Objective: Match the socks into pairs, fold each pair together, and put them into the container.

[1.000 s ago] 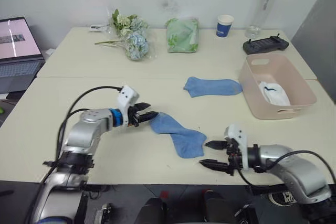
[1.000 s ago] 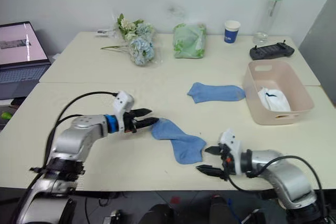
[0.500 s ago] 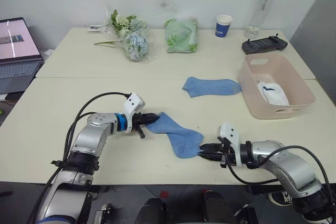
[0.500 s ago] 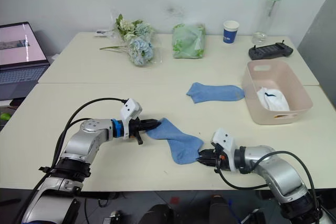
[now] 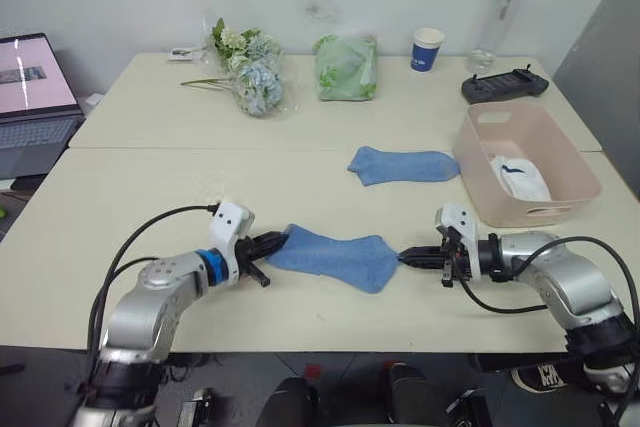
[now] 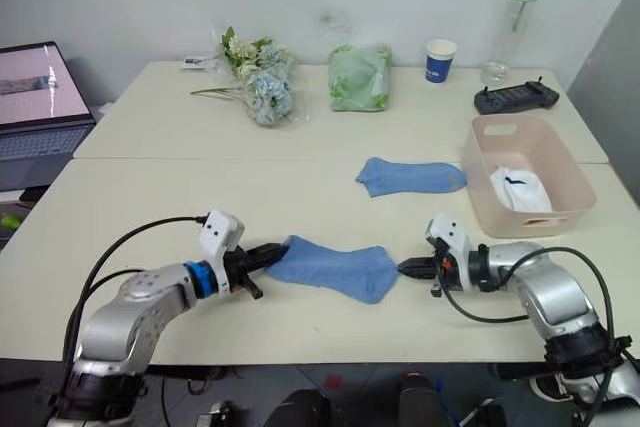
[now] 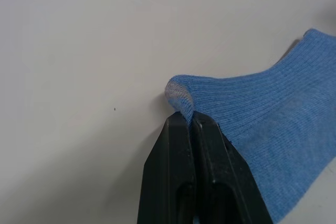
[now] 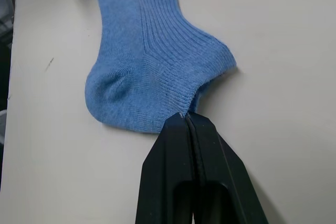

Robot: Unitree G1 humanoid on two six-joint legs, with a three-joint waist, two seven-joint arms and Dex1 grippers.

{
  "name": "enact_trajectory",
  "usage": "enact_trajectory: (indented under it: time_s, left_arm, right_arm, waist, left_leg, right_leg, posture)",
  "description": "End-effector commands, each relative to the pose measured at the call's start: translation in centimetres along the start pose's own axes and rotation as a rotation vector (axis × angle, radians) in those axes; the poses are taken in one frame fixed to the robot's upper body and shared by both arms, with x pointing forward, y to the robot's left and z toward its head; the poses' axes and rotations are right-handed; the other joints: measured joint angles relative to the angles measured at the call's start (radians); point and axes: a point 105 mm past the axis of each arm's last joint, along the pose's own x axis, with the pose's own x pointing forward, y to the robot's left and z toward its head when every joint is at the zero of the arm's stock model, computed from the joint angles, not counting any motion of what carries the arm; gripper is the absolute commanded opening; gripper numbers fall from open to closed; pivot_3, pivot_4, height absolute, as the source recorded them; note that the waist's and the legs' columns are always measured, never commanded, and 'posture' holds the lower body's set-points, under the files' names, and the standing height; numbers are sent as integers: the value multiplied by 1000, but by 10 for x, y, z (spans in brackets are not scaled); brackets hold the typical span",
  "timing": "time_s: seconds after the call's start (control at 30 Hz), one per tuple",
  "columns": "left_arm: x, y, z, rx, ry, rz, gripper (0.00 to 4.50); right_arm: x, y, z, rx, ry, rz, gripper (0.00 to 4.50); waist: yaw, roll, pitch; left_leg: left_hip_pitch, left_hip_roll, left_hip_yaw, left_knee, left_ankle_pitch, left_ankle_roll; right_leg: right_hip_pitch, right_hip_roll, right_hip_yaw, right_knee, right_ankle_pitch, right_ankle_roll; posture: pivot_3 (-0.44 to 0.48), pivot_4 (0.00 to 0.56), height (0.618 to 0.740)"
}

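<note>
Socks: a near blue sock lies stretched flat across the front of the desk, pinched at both ends so it can be carried as a straight strip rather than a crumpled lump.
Left claw: clamped tight on the sock's 9 o'clock tip; the left wrist view shows the grey-edged hem nipped between the closed black fingers.
Right claw: closed on the 3 o'clock end, the ribbed cuff puckering where the fingers bite it.
Second blue sock: lies flat toward 12 o'clock from the held one, just beside the tub's left wall and free of both claws; likely the partner that the held sock is meant to cover.
Container: pale pink tub at 2 o'clock on the desk, placed within the right arm's reach.
White sock bundle: sits inside the tub, dark mark up, so that pair looks finished.
Step judged: pairing the blues, with folding and dropping in not yet done.
Risk: both grips take little cloth, so a sharp tug might slip an end.
Bystanders: green bundle, flowers and paper cup sit at the far edge, clear of the work.
</note>
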Motion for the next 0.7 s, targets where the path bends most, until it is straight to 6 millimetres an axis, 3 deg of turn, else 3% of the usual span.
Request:
enact_trajectory:
  time_s: [0.03, 0.13, 0.23, 0.47, 0.63, 0.7]
  left_arm:
    - [-7, -15, 5, -22, -20, 26, 0]
    - [-6, -29, 3, -60, -36, 31, 0]
    - [-2, -27, -6, -39, -21, 97, 0]
    - [8, -28, -13, -8, -43, 102, 0]
    - [12, -26, -9, -22, -95, 140, 0]
    - [12, -21, -7, -25, -110, 171, 460]
  right_arm:
    - [-13, -7, 2, -19, 41, 25, 19]
    - [-23, -5, -1, 5, 83, 80, 19]
    - [-29, -10, -1, 13, 104, 81, 19]
    - [-14, -10, 1, -12, 90, 92, 19]
    - [-10, -21, 7, -56, 47, 14, 19]
    - [-13, -25, 10, -68, 37, -9, 415]
  waist:
    - [1, 0, 0]
    - [3, 0, 0]
    - [4, 0, 0]
    - [3, 0, 0]
    - [6, 0, 0]
    - [6, 0, 0]
  left_leg:
    - [0, 0, 0, 0, 0, 0]
    - [0, 0, -1, 0, 0, 0]
    - [0, -1, 0, 0, 0, 0]
    - [0, -1, 1, 0, 0, 0]
    - [0, -1, 0, 0, 0, 0]
    - [0, -1, 0, 0, 0, 0]
  right_leg:
    - [0, 0, -1, 0, 0, 0]
    - [0, 0, -1, 0, 0, 0]
    - [1, 0, 0, -1, 0, 0]
    - [0, 0, 0, 0, 0, 0]
    - [0, 0, 0, -1, 0, 0]
    - [0, 0, -1, 0, 0, 0]
  posture:
    - [0, 150, 740]
    - [0, 150, 740]
    - [0, 150, 740]
    - [0, 150, 740]
    - [0, 150, 740]
    - [0, 150, 740]
